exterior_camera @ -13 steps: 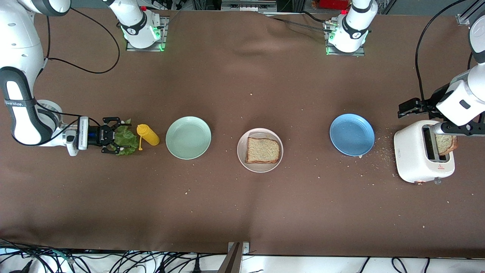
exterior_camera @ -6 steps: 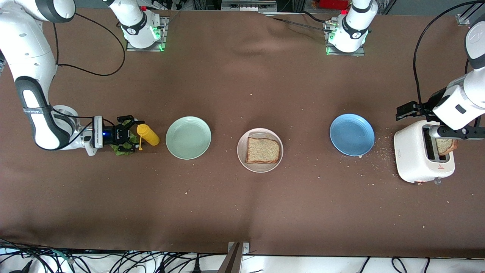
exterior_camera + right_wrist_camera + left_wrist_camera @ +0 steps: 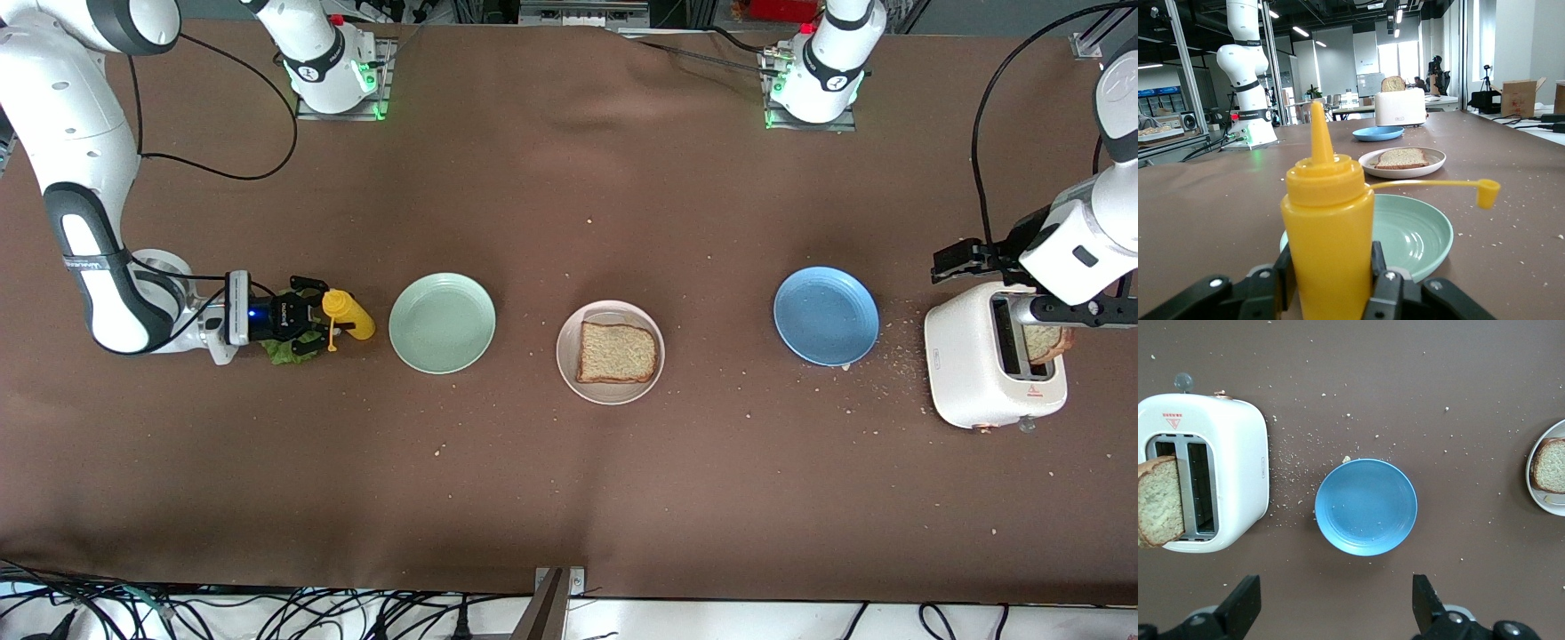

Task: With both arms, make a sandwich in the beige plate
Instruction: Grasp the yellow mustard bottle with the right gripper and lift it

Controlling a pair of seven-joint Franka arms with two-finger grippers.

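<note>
One brown bread slice (image 3: pixel 618 353) lies on the beige plate (image 3: pixel 569 356) at mid-table, and both show small in the right wrist view as the slice (image 3: pixel 1401 158) and the plate (image 3: pixel 1435 157). A second slice (image 3: pixel 1045 340) sticks out of the white toaster (image 3: pixel 987 373), seen from above as the slice (image 3: pixel 1158 500). The lettuce (image 3: pixel 283 356) lies mostly hidden under my right gripper (image 3: pixel 307 324). That gripper (image 3: pixel 1331 280) is low at the table, shut on an upright yellow squeeze bottle (image 3: pixel 1328 220). My left gripper (image 3: pixel 1080 309) hangs open and empty over the toaster end (image 3: pixel 1335 607).
A mint-green plate (image 3: pixel 442 322) sits just past the yellow bottle (image 3: pixel 351 322), toward the beige plate. A blue plate (image 3: pixel 826 316) lies between the beige plate and the toaster, with crumbs scattered around it. The bottle's cap dangles on its strap (image 3: pixel 1488 192).
My right gripper slid over the lettuce toward the yellow bottle and its fingers closed onto the bottle's sides. The left arm has hardly moved.
</note>
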